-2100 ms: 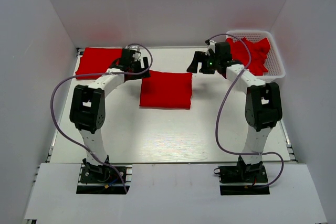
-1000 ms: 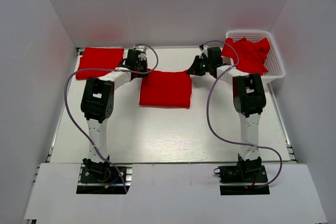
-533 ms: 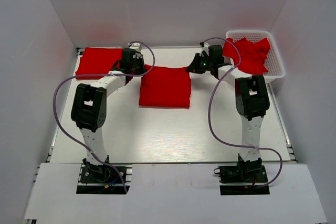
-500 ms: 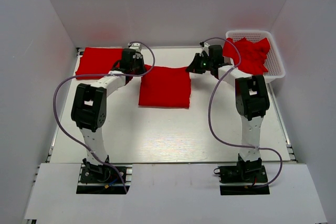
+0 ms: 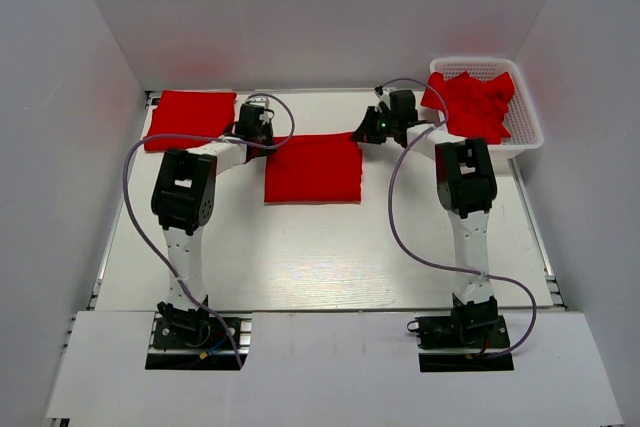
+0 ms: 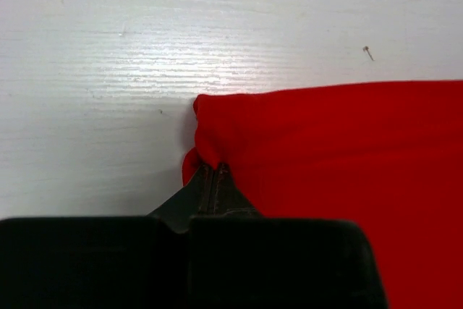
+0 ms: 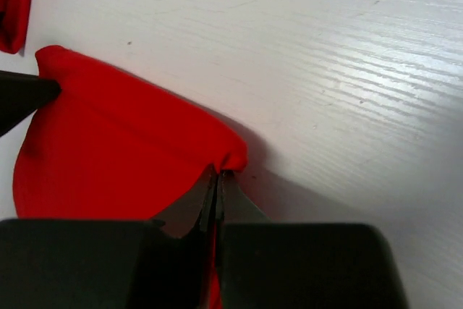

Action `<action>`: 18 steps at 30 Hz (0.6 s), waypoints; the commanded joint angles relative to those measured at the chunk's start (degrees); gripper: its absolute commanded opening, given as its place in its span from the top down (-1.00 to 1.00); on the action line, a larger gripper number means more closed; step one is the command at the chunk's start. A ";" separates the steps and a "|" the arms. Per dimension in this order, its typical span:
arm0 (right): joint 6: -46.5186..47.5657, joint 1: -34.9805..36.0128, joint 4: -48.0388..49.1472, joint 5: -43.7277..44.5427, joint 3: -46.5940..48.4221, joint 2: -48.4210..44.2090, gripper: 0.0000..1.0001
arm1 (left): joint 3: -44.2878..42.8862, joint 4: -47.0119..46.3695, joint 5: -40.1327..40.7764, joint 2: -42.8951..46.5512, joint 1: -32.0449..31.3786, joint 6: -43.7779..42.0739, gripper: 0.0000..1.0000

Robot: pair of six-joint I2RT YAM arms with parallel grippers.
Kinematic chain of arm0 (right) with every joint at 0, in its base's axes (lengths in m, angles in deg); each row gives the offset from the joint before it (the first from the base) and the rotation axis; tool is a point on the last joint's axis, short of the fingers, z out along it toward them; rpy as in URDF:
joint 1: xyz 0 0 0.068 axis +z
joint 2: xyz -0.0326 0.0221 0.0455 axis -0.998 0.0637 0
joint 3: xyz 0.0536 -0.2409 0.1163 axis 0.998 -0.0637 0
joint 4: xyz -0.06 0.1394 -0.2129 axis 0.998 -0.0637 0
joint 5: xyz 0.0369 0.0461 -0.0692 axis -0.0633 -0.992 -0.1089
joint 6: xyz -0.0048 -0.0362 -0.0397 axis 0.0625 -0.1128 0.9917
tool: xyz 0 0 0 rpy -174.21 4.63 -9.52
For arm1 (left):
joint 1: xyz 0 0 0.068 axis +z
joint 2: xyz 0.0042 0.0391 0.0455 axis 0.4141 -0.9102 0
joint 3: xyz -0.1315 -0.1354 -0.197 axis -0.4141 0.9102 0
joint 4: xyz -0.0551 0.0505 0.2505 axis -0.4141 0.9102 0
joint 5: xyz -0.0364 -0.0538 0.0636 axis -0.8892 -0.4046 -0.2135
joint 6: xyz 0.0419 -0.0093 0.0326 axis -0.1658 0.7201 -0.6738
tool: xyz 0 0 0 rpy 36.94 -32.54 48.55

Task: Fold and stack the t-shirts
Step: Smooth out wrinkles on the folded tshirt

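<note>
A folded red t-shirt (image 5: 312, 169) lies flat in the middle of the table. My left gripper (image 5: 267, 137) is shut on its far left corner, and the wrist view shows the cloth (image 6: 347, 171) bunched at the left gripper's tips (image 6: 212, 168). My right gripper (image 5: 362, 134) is shut on the far right corner, the shirt (image 7: 116, 142) pinched at the right gripper's tips (image 7: 221, 174). A second folded t-shirt (image 5: 190, 107) rests at the back left. More t-shirts (image 5: 475, 102) lie crumpled in the basket.
The white lattice basket (image 5: 478, 62) stands at the back right against the white side wall. White walls close in the table at the back and on both sides. The left gripper's dark fingertip (image 7: 22, 95) shows at the right wrist view's left edge.
Both grippers stood open near the shirt's far edge two seconds ago; they have since come down onto its far corners and shut. The far edge has shifted slightly.
</note>
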 commanded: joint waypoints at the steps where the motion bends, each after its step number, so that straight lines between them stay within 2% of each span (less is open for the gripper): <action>1: 0.04 -0.42 -0.77 1.71 4.64 2.31 1.00 | -2.18 2.14 2.33 -0.60 0.44 0.58 1.00; 4: 0.40 -0.50 -2.19 2.15 7.63 4.60 0.96 | -2.18 2.85 2.94 -0.61 0.44 1.11 0.97; 5: 0.40 -0.59 -2.19 2.33 7.55 5.04 0.93 | -2.70 3.46 3.46 -1.13 0.44 1.11 0.85; 6: 0.40 -0.42 -2.36 2.41 7.72 5.13 0.87 | -2.70 3.46 3.47 -1.13 0.44 1.11 0.41; 7: 0.66 -0.50 -2.54 2.33 7.64 4.61 0.62 | -3.40 4.42 3.47 -1.13 0.44 1.11 0.06; 8: 0.66 -0.59 -2.63 2.33 7.55 4.26 0.48 | -3.41 4.43 2.86 -0.61 0.44 1.11 -0.30; 9: 1.01 -0.33 -2.63 2.07 7.20 3.73 0.33 | -3.41 5.21 2.85 0.61 0.44 1.11 -0.76; 10: 1.45 -0.24 -2.63 1.89 7.02 2.33 -0.03 | -3.41 5.22 2.85 1.49 0.44 0.59 -0.90; 11: 1.71 -0.33 -2.89 1.80 7.02 1.62 -0.37 | -3.41 5.74 2.85 2.46 0.44 0.58 -1.00; 12: 2.24 -0.24 -3.15 1.45 6.94 1.18 -0.80 | -3.41 5.75 2.85 4.30 0.44 0.58 -1.00; 18: 3.21 -0.06 -1.31 0.92 2.38 -7.86 -0.81 | -5.87 12.33 4.00 9.67 0.44 0.05 -1.00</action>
